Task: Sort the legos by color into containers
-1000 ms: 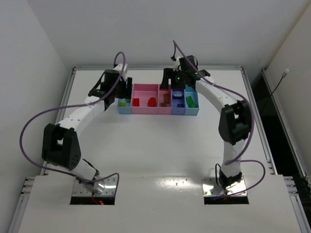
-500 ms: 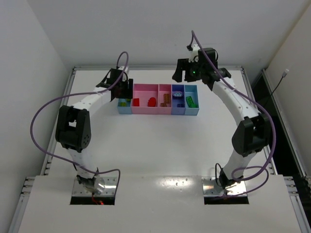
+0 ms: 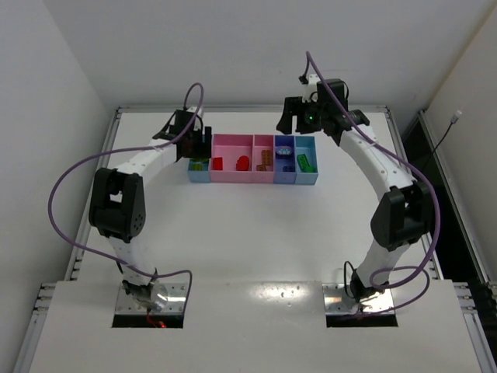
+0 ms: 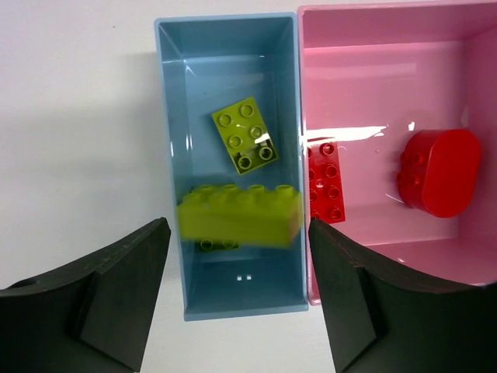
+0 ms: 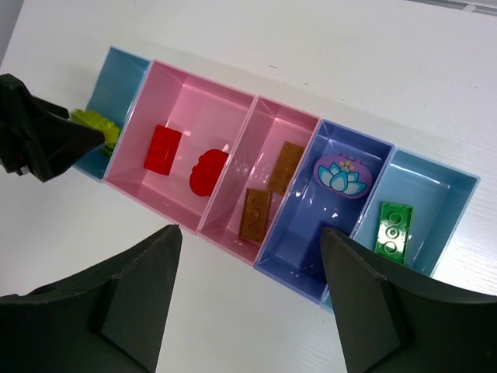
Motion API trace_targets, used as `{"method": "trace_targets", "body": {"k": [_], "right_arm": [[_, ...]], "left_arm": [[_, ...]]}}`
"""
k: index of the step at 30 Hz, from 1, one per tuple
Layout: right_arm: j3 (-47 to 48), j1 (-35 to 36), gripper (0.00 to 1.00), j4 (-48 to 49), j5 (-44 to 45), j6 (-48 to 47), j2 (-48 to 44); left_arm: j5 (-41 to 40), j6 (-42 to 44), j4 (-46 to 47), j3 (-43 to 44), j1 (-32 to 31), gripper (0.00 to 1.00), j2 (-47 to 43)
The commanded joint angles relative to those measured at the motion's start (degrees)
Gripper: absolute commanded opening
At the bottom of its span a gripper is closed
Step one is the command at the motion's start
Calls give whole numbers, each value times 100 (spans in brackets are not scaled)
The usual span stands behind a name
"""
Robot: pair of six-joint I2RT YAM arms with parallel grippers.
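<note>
The left gripper (image 4: 237, 229) is spread wide and pinches nothing. The long yellow-green brick (image 4: 239, 214) shows blurred between its fingers, apparently clear of both, long axis running finger to finger, over the light blue tray (image 4: 172, 155). A smaller yellow-green brick (image 4: 247, 134) lies just ahead. The right gripper (image 5: 250, 231), also spread and empty, hangs farther off.

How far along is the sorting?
Nearly done. Red bricks sit in the wide pink tray, orange bricks in the narrow pink tray, purple piece in periwinkle tray, green brick in blue tray. In hand: a blurred yellow-green brick below the open left pincer, over the light blue tray. Left: no loose bricks visible.
</note>
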Motion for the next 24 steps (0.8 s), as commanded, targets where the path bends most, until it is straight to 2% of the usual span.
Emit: {"method": "trace_targets", "body": {"k": [1,6,10,16,19,24], "right_arm": [[-80,-35,75,193,-70,-69,-84],[-142,-35,75,193,-70,-69,-84],[-194,-35,75,193,140,-121,-189],[-475,-640,75,245,422,-174,-444],[-703,-1061,75,193,422,-524,-655],[-1414,-1712,78,332,422,-1184,-1041]], "left_arm": [[-94,-86,83,78,93,79,-185],[91,19,197,25,93,95,-369],[223,20,250,25,93,95,-729],[39,212,14,402,207,100,-1248],[-23,301,-294,403,409,100,-1249],[240,187,-427,184,1226,100,-1249]]}}
